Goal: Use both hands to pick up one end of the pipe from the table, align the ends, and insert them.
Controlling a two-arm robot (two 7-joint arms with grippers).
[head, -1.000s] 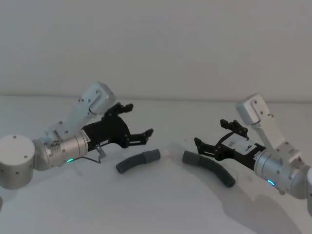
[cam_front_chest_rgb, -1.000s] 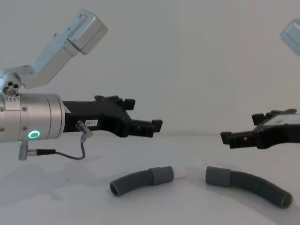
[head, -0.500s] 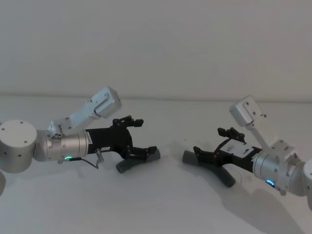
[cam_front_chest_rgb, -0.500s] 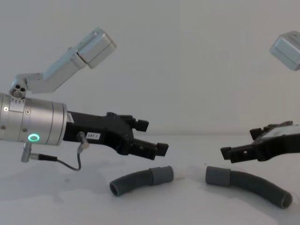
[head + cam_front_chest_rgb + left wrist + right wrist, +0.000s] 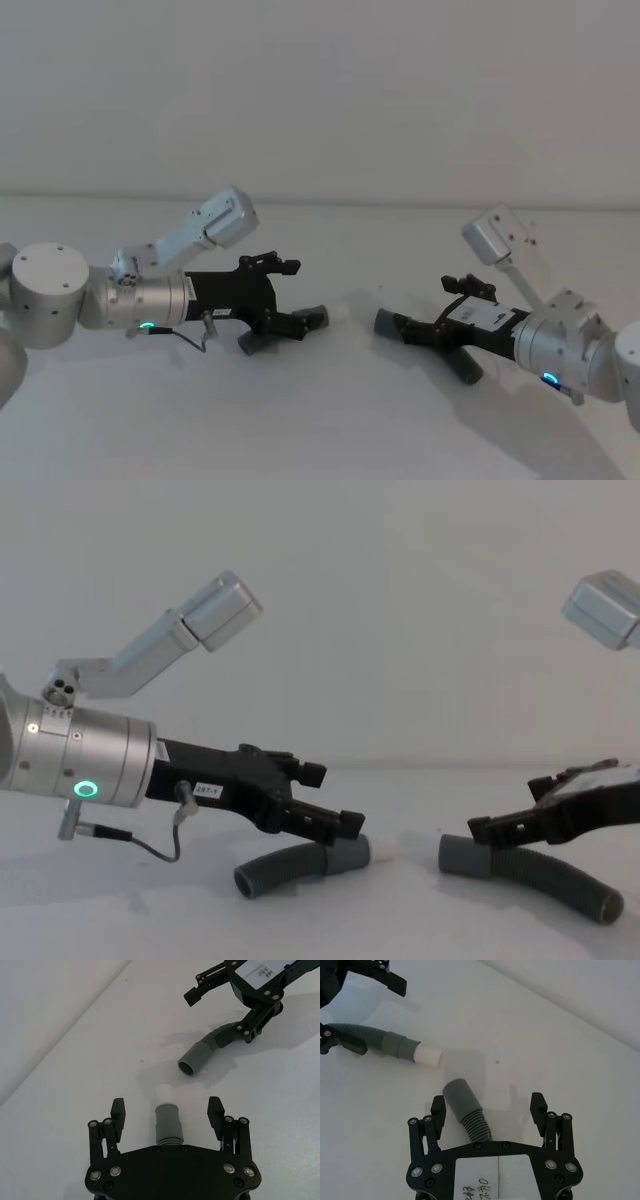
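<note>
Head view: left end effector (image 5: 295, 297) open, straddling the short hose (image 5: 252, 343) on the white worktop (image 5: 330, 420); right end effector (image 5: 430, 306) open over the long hose (image 5: 466, 366). Left wrist view: smooth short-hose cuff (image 5: 167, 1122) centred between the jaws, axis pointing forward; white tip (image 5: 165, 1093) beyond. Right wrist view: long-hose cuff (image 5: 457, 1092) off-centre, nearer one jaw, axis oblique. Chest view: both ribbed, curved hoses lie flat; cuffs face each other, apart.
</note>
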